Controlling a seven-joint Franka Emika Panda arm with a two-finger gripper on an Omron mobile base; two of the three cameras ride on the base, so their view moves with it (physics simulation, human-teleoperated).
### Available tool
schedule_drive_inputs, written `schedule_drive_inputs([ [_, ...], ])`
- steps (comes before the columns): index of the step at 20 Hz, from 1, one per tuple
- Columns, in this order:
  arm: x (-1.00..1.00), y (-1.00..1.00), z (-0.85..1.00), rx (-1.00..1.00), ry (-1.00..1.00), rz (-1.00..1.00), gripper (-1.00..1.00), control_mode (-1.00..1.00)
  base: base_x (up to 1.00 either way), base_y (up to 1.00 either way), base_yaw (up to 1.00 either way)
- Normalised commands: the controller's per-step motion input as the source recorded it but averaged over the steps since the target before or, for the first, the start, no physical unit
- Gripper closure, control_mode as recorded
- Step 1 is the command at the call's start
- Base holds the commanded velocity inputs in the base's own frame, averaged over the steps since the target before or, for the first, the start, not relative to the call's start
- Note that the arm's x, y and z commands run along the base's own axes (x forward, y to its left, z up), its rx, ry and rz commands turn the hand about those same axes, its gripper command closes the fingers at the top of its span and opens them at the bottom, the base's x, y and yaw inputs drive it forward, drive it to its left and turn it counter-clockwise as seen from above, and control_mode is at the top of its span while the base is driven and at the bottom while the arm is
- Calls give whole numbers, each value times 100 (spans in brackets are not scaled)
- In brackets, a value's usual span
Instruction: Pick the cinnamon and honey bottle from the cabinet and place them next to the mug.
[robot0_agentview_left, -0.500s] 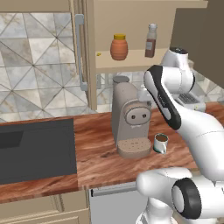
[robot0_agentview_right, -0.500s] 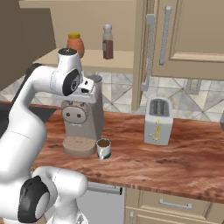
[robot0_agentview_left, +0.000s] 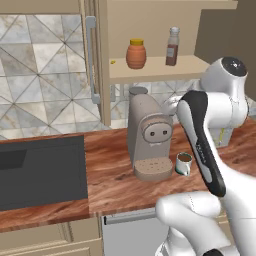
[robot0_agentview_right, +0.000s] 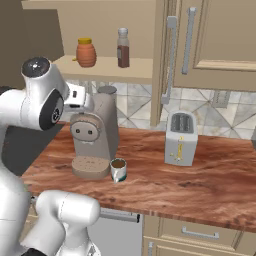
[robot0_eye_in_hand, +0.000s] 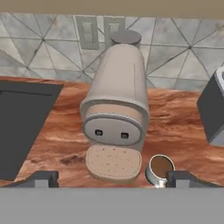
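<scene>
Nothing moved yet: honey bottle (robot0_agentview_left: 135, 53) and cinnamon (robot0_agentview_left: 172, 46) both stand upright on the cabinet (robot0_agentview_left: 155, 67) shelf, a little apart, honey toward the door handle side. Mug (robot0_agentview_left: 184, 163) sits on the bench (robot0_agentview_left: 107, 167) just beside the coffee machine (robot0_agentview_left: 148, 137). Tool (robot0_eye_in_hand: 111, 178) spread wide, empty, above the bench looking down at machine and mug. Both picks and both placements left.

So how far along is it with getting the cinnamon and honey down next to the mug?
Nothing is moved yet. The honey bottle and the cinnamon both stand on the cabinet shelf. The gripper hangs above the counter, jaws open and empty, looking down at the coffee machine and the mug. Both pick-ups and placements remain.
</scene>
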Motion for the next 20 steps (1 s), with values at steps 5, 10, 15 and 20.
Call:
schedule_drive_inputs([
  [5,-42,17,48,0,-67,10,-100,-100,0,0,0],
  [10,1,2,14,0,-48,10,-100,-100,0,0,0],
  [15,1,0,11,0,-42,7,-100,-100,0,0,0],
  [20,2,4,46,0,-38,2,-100,-100,0,0,0],
])
